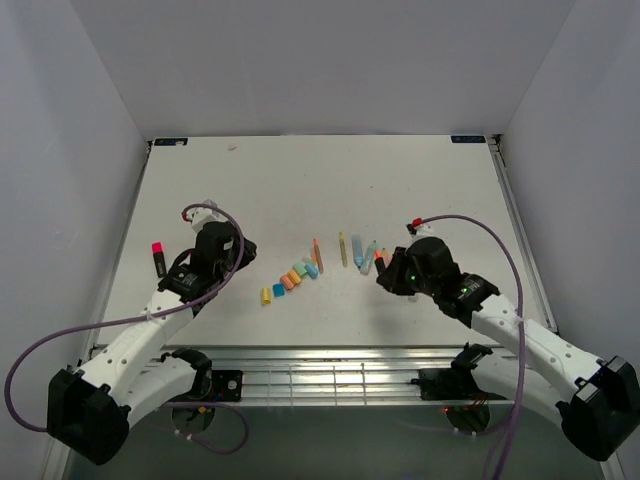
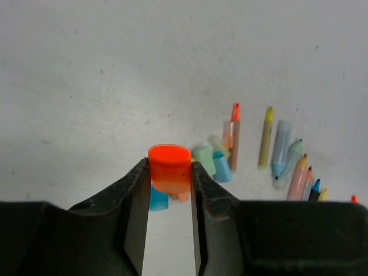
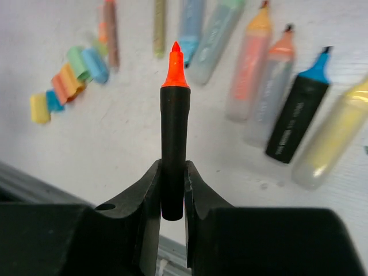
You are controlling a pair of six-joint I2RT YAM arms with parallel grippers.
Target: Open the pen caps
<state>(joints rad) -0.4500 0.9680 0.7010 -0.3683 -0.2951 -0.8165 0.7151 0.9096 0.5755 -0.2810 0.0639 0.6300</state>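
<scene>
Now left arm (image 1: 130,340) angled inward, jaws clamping orange cap (image 2: 169,168); right arm (image 1: 520,330) likewise, clamping black pen (image 3: 175,155).

1. Loose caps (image 1: 292,278) are lying close together in a slanting row on the table (image 1: 400,180).
2. Pens (image 1: 356,252) are lying side by side just right of that row.
3. The left gripper (image 2: 169,172) is sitting left of the caps, pinching one cap (image 2: 169,164).
4. The right gripper (image 3: 172,175) is sitting above the pens, clamping one pen (image 3: 174,126).
</scene>
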